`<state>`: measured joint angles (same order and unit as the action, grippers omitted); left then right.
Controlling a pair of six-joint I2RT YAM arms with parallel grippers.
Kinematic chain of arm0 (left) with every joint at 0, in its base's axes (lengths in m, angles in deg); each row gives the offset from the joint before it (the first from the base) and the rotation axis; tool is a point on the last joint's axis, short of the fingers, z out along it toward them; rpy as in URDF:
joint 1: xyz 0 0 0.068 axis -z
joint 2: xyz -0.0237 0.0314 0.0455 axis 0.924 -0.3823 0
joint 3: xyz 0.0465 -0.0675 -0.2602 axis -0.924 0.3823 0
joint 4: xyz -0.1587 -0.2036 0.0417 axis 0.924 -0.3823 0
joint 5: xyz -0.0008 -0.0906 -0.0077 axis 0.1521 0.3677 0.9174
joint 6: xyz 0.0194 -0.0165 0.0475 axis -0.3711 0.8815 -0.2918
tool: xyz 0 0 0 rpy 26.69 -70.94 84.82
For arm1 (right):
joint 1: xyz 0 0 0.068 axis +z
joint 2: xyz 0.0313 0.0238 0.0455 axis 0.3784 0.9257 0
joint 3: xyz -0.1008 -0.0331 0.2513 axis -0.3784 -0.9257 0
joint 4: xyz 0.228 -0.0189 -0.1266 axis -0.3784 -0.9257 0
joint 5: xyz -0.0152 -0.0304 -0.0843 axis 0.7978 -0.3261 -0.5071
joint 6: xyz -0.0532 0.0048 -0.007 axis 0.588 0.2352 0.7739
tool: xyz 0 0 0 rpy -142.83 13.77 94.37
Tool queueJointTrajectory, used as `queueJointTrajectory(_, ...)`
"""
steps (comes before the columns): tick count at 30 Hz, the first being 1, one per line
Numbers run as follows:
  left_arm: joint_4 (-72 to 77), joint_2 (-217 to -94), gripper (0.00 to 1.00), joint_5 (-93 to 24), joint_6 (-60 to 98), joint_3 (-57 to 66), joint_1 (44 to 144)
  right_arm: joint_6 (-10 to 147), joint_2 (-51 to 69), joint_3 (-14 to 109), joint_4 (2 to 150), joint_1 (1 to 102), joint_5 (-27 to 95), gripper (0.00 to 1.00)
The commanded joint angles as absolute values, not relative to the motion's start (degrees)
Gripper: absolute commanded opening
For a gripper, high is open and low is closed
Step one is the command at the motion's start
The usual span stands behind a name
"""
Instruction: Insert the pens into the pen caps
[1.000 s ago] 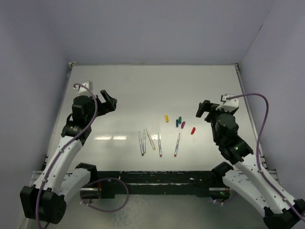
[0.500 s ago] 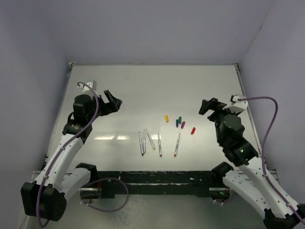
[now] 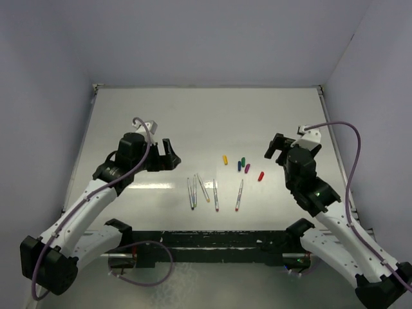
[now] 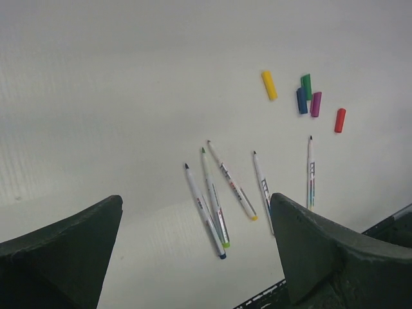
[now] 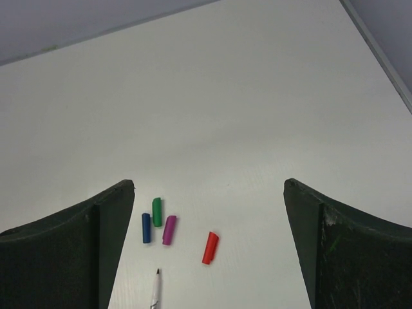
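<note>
- Rising on the left, back and right, plain pale lilac walls (image 3: 206, 38) are boxing in a matte white tabletop (image 3: 193, 116). The tabletop is catching a faint glare streak left of centre, and a black frame rail (image 3: 212, 248) is running along its near edge.
- On the left, the black two-finger left gripper (image 3: 170, 154) is hovering above bare table, its jaws gaping wide and gripping nothing.
- Just right of it, near the front edge, five thin grey-white marker pens (image 3: 215, 195) are lying flat in a loose row, none capped. The three leftmost are crowding into a fan, touching or nearly so, while the other two are lying singly.
- Behind the pens and to their right, the small bullet-shaped plastic caps are resting on the table. The yellow cap (image 3: 224, 159) is lying alone. The green cap (image 3: 243, 160), dark blue cap (image 3: 240, 166) and purple cap (image 3: 247, 168) are bunching side by side. The red cap (image 3: 261, 176) is sitting a little apart on the right.
- Right of the caps, the black right gripper (image 3: 273, 147) is hanging above the table with its jaws spread wide, likewise empty.
- Farthest right, a purple cable (image 3: 351, 161) is arching from that wrist toward the side wall.
</note>
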<state>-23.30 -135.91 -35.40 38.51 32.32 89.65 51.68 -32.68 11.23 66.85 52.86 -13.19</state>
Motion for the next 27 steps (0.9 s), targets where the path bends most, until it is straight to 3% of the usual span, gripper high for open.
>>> queueJointTrajectory(1, -29.61, -132.68, 0.99, -39.06, 41.07, 30.06, 93.81, 47.79, -31.92, 13.14, 65.81, 52.81, -13.36, 1.00)
queueJointTrajectory(10, -32.42, -134.91, 1.00, -45.90, 48.18, 33.97, 105.34, 42.10, -33.04, 11.88, 65.65, 52.81, -13.68, 1.00)
queueJointTrajectory(17, -31.47, -143.83, 0.89, -51.32, 50.82, 31.93, 111.19, 42.08, -33.07, 12.13, 61.77, 52.78, -12.92, 1.00)
queueJointTrajectory(20, -31.10, -147.74, 0.76, -51.20, 50.78, 31.40, 111.76, 41.48, -33.03, 11.96, 60.65, 52.76, -12.86, 1.00)
queueJointTrajectory(23, -30.39, -150.69, 0.74, -50.84, 49.78, 31.09, 112.29, 40.73, -32.93, 11.86, 59.29, 52.77, -12.94, 1.00)
queueJointTrajectory(25, -29.36, -152.00, 0.59, -50.65, 49.24, 30.92, 112.49, 40.68, -33.02, 11.95, 58.87, 52.82, -12.78, 1.00)
queueJointTrajectory(27, -27.44, -152.78, 0.53, -49.60, 48.61, 31.09, 112.61, 40.40, -33.29, 11.89, 58.45, 52.81, -12.68, 1.00)
